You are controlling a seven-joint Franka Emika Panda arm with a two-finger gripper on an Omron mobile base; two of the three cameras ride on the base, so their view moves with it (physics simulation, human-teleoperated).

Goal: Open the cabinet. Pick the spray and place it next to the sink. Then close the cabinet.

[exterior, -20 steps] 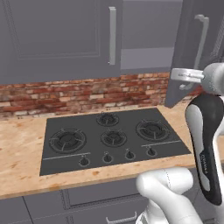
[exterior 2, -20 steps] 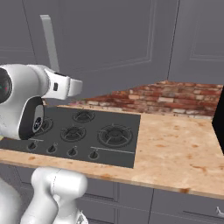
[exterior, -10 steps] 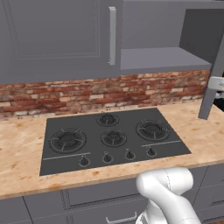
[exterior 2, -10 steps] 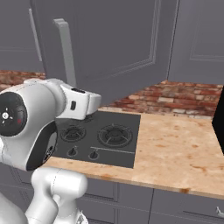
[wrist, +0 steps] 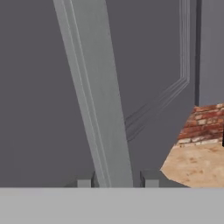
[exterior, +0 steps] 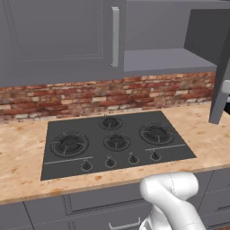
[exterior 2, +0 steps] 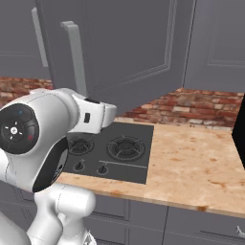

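Step in hand, I judge: opening the cabinet (exterior: 179, 49); right door (exterior 2: 129, 48) swung out; gripper (wrist: 114, 181) straddles its bar handle (wrist: 98, 96), fingertips just apart either side, grip uncertain. Next: let go, reach inside.

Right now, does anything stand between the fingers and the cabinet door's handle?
Nothing visible does. In the hand view the silver handle runs up between the two fingers, with the open cabinet door right behind it. Whether they clamp it cannot be told.
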